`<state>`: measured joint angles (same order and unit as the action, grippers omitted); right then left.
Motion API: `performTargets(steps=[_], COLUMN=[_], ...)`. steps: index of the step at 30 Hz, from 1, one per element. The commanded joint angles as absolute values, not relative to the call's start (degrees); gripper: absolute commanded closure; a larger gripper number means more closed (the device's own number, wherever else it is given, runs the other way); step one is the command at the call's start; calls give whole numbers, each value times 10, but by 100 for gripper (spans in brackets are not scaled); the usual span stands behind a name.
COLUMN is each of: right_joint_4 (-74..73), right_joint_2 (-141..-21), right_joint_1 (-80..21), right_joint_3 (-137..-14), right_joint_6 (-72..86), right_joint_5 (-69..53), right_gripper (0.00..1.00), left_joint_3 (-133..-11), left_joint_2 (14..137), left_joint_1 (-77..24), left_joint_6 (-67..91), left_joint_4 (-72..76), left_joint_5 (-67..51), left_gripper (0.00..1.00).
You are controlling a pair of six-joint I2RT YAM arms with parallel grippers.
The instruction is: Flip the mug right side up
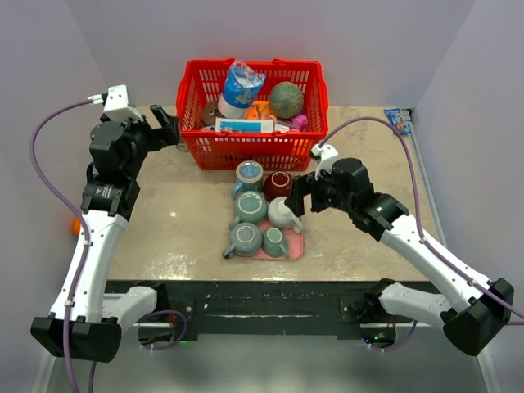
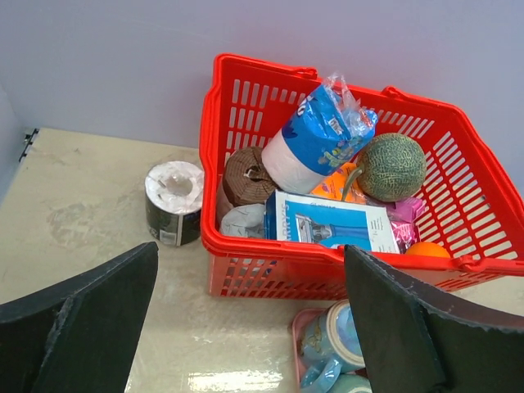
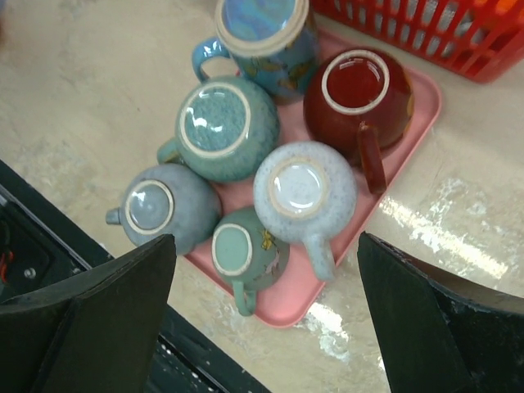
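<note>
Beige tabletop, one pink tray, six upside-down mugs, left gripper and right gripper both spread.

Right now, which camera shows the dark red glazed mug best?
The right wrist view: the dark red glazed mug sits close up, base upward, handle clear. The top external view shows it small on the pink tray; the left wrist view misses it.
</note>
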<state>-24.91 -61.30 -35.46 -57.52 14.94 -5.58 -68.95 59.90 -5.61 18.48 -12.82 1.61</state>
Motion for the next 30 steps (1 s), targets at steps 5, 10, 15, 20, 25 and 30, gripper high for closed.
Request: performTargets(steps=[5, 10, 15, 20, 25, 30], right_joint_4=[-163, -151, -167, -211, -207, -205], right_joint_2=[-637, -692, -780, -822, -837, -858], right_joint_1=[-364, -366, -369, -372, -374, -373], right_joint_3=[-488, -476, -496, -520, -522, -533], right_joint_6=[141, 134, 109, 95, 98, 96], right_joint_5=[-62, -47, -40, -36, -32, -7], right_gripper=[7, 22, 45, 55, 53, 53], left_joint_3=[-654, -646, -640, -628, -617, -616], left_joint_2=[567, 567, 566, 552, 541, 540], left_joint_1=[-53, -53, -53, -53, -53, -53], left_joint_6=[144, 140, 151, 148, 137, 131], left_joint_4=[-103, -126, -144, -134, -121, -120], left_joint_5=[-18, -28, -26, -25, -33, -35], left_gripper=[1, 1, 1, 1, 1, 1])
